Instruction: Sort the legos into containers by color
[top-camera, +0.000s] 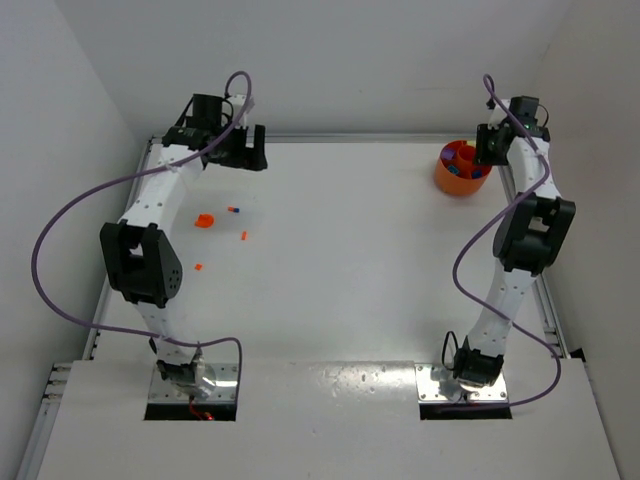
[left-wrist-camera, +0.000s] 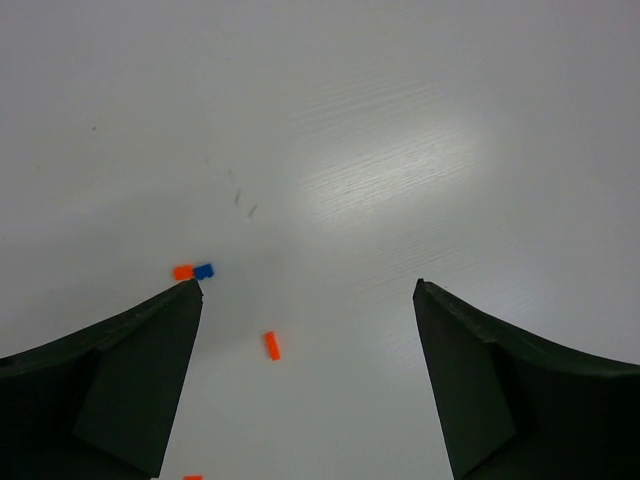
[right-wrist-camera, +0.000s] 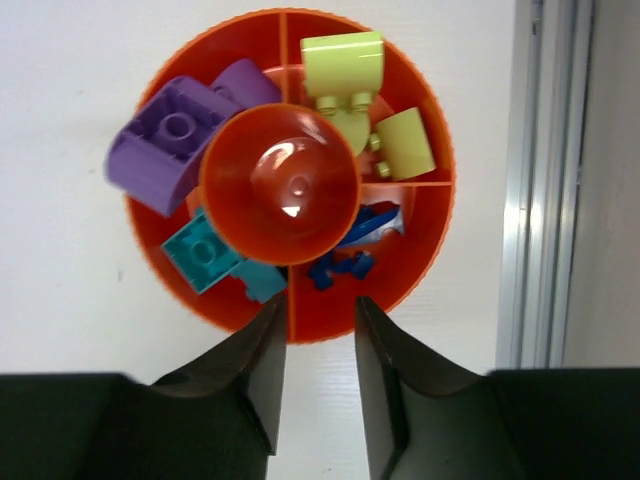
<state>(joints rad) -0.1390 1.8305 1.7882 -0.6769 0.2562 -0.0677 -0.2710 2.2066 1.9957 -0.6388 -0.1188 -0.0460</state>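
Several tiny legos lie loose on the white table at the left: an orange brick (left-wrist-camera: 271, 345), and an orange piece (left-wrist-camera: 182, 271) touching a blue piece (left-wrist-camera: 204, 270). From above I see a larger orange bit (top-camera: 204, 220) and another small orange one (top-camera: 198, 267). My left gripper (left-wrist-camera: 305, 290) hangs wide open above the table behind them (top-camera: 243, 158), holding nothing. The orange round container (right-wrist-camera: 420, 270), split into compartments, holds purple, teal, yellow-green and blue bricks. My right gripper (right-wrist-camera: 320, 305) hovers over its near rim (top-camera: 487, 150), its jaws narrowly open with nothing between them.
The container (top-camera: 460, 168) stands at the far right corner, close to the metal rail (right-wrist-camera: 545, 180) along the table's right edge. White walls close in the table at the back and on both sides. Purple cables loop off both arms.
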